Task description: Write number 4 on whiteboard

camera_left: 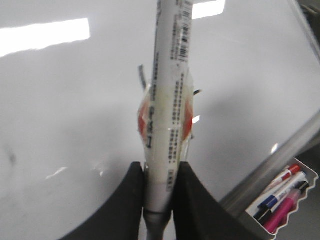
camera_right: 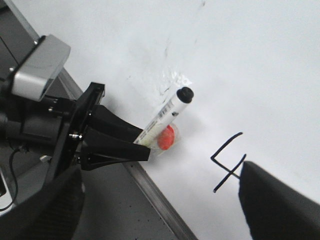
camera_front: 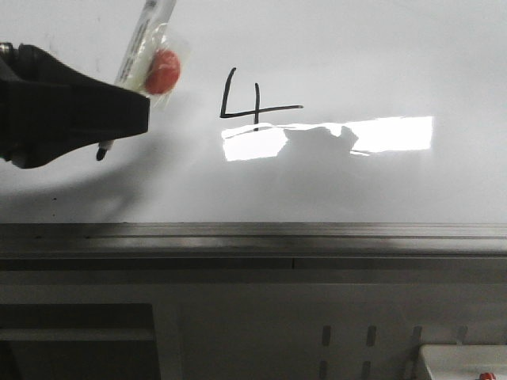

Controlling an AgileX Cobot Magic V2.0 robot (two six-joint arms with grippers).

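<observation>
My left claw (camera_front: 119, 119) pinches the marker (camera_front: 146, 36), its tip off the whiteboard (camera_front: 380, 55); the 4 (camera_front: 252, 101) stands drawn just beside, above the glare; writing looks done; my right claw's (camera_right: 160, 220) fingers are spread, empty.

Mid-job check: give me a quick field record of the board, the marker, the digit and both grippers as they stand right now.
whiteboard: glossy white, bright glare patch, grey edge strip along the near side
number 4: drawn in black, open-topped, both strokes present
marker: white barrel with red tape patch, dark tip off to the left of the digit
left gripper: shut on the marker
right gripper: open, holding nothing, dark fingers at view edges
pen tray: beside board edge, several spare markers inside
</observation>
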